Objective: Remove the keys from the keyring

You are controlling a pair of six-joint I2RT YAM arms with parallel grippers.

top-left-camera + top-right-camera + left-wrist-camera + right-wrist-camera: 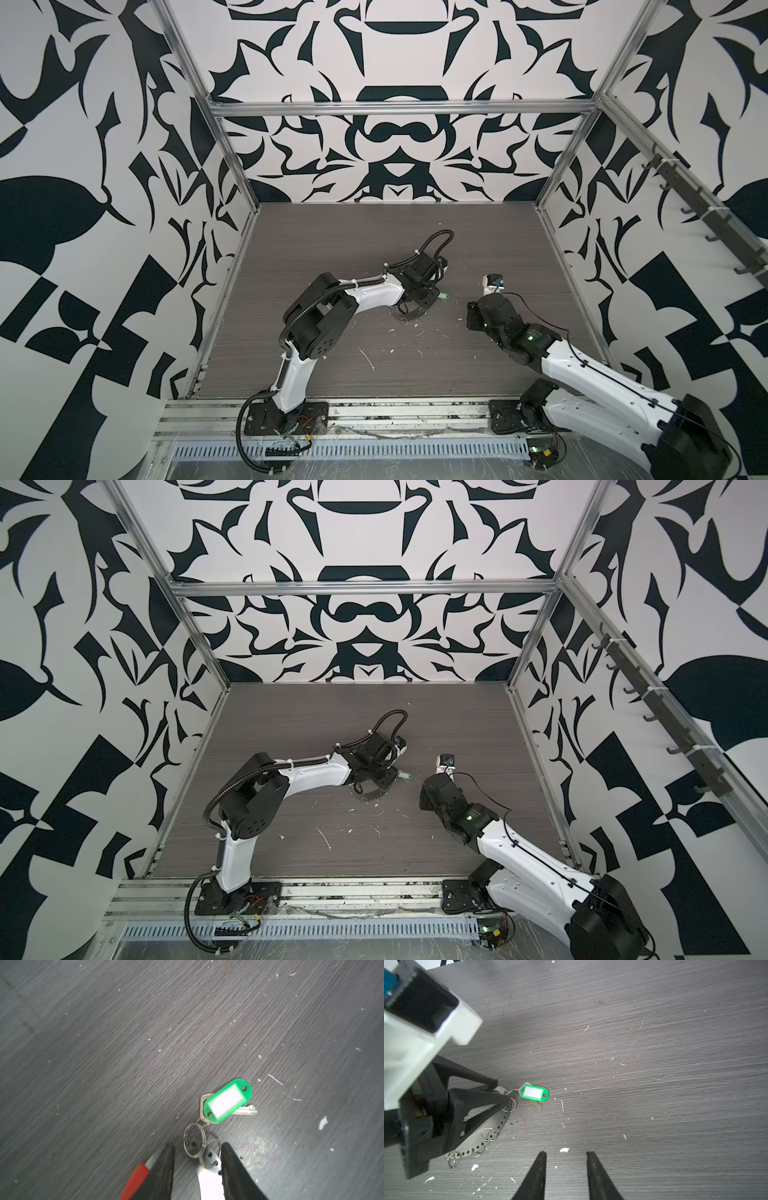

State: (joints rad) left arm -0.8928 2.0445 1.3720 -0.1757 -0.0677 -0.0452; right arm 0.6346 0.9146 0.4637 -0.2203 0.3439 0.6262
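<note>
The left gripper (pixel 197 1145) stands low over the surface (pixel 104 1043) with its jaws at a narrow gap, straddling the flat metal band of the keyring (pixel 208 1184). Bare surface shows between one finger and the band, so nothing looks clamped yet. The straddle is probably meant to pin the hoop so it cannot slide while a key is worked off. Between and just ahead of its fingertips, a small split ring (pixel 194 1139) links the band to the green-tagged key (pixel 227 1100), which lies flat beyond the tips. The red section (pixel 136 1180) runs just outside one finger.

The right gripper (pixel 566 1153) hangs back, partly open and empty, with the green-tagged key (pixel 535 1093) well ahead of it. It is likely placed to take that key.

The right wrist view adds the keyring (pixel 483 1138) as a perforated arc carrying more empty rings, partly hidden under the left gripper (pixel 502 1089). In a top view only the green-tagged key (pixel 569 296) peeks out beside that gripper. No yellow-tagged key shows in any view.
</note>
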